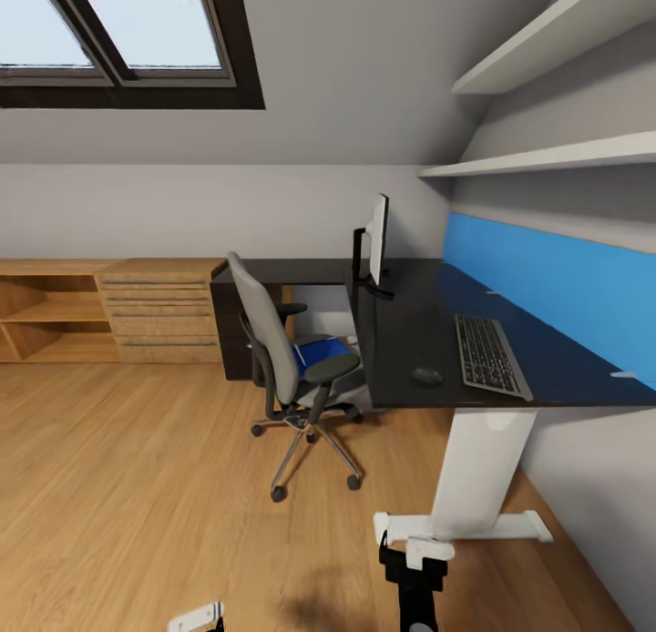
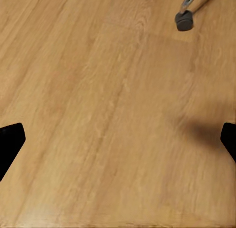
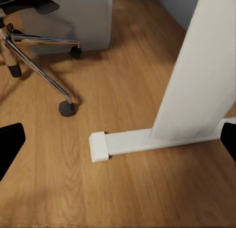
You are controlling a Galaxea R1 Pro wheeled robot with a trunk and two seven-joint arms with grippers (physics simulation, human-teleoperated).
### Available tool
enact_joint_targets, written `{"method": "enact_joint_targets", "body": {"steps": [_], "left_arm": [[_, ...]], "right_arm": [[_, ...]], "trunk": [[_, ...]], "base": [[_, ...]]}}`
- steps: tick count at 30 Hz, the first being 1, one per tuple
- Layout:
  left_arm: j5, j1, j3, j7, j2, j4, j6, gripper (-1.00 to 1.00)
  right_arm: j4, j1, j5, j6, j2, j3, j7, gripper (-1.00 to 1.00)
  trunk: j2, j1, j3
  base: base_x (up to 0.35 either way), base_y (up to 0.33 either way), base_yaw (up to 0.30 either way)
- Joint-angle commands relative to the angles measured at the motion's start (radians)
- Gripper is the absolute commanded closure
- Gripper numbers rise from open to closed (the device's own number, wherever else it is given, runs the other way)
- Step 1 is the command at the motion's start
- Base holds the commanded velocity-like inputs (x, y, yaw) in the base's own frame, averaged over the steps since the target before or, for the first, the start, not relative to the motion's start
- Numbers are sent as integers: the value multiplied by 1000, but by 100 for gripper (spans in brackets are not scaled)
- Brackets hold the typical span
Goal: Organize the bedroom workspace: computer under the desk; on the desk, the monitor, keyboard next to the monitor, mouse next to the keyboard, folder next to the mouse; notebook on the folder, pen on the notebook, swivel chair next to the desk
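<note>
Both tools, the left tool (image 2: 118, 139) and right tool (image 3: 118, 139), hang spread and empty over the floor (image 1: 137, 486), since the folder (image 1: 325, 351) on the swivel chair (image 1: 282, 359) sits far off beside the tabletop (image 1: 410, 331).

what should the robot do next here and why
Probably roll closer to the swivel chair and raise the left tool toward the blue folder still on its seat. Both tools hang low and open over the floor, too far to grasp it.

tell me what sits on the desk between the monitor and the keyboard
Nothing: in the head view, bare glossy desk top runs from the monitor to the keyboard.
</note>
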Motion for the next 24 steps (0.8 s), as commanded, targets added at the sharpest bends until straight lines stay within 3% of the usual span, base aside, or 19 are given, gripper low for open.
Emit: {"method": "enact_joint_targets", "body": {"steps": [1, 10, 19, 24], "left_arm": [[9, -1, 0, 1, 0, 6, -5, -100], [7, -1, -1, -1, 0, 34, -7, -100], [7, -1, -2, -1, 0, 36, -7, -100], [8, -1, -2, -2, 0, 36, -8, -100]], "right_arm": [[9, -1, 3, -4, 0, 3, -8, -100], [41, -1, 2, -21, 0, 5, -8, -100], [44, -1, 2, -67, 0, 2, -8, -100], [46, -1, 3, -74, 0, 4, -5, -100]], "trunk": [[0, 0, -2], [0, 0, -11], [0, 0, -21], [0, 0, -21]], "base": [[0, 0, 201], [0, 0, 188], [4, 2, 34], [159, 143, 2]]}}
